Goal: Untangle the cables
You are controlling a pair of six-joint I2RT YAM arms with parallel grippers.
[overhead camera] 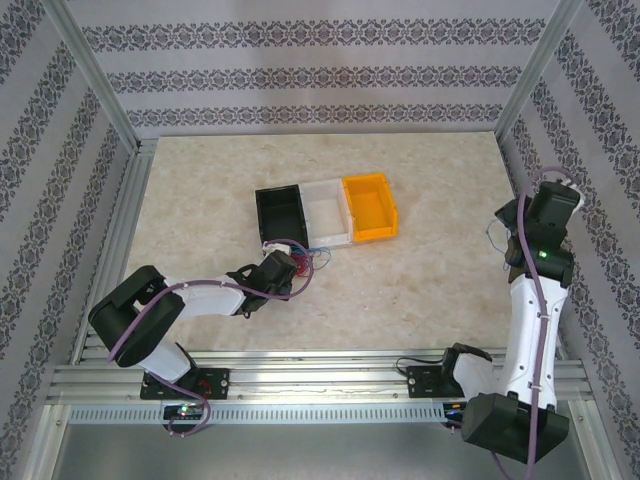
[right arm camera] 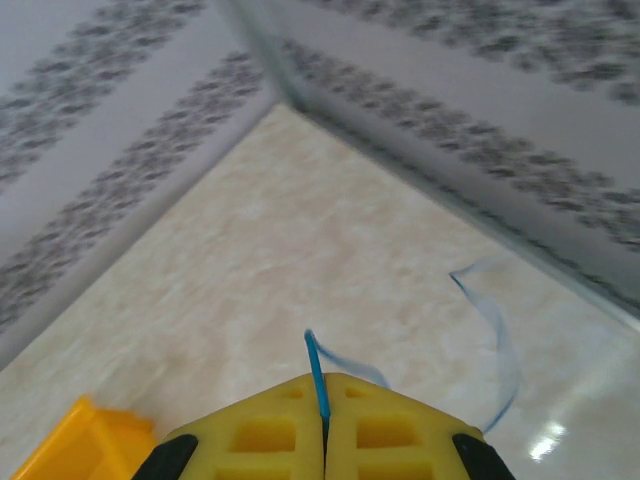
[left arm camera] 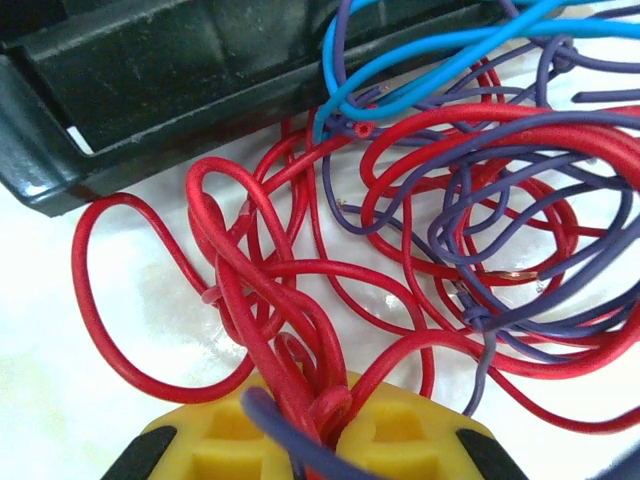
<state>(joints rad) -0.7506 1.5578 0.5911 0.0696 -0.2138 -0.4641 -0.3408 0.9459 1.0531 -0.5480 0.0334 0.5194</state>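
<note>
The cables form a small tangled clump on the table in front of the black bin. In the left wrist view the clump is red loops, purple wires and light blue wires. My left gripper is shut on a bundle of red cable loops; a purple wire crosses its yellow fingers. My left gripper sits at the clump's left side. My right gripper is shut on a single blue cable, held above the table at the far right, and that cable hangs beside the right arm.
Three bins stand in a row mid-table: black, white and orange. The black bin's wall lies just behind the clump. Metal frame posts and patterned walls enclose the table.
</note>
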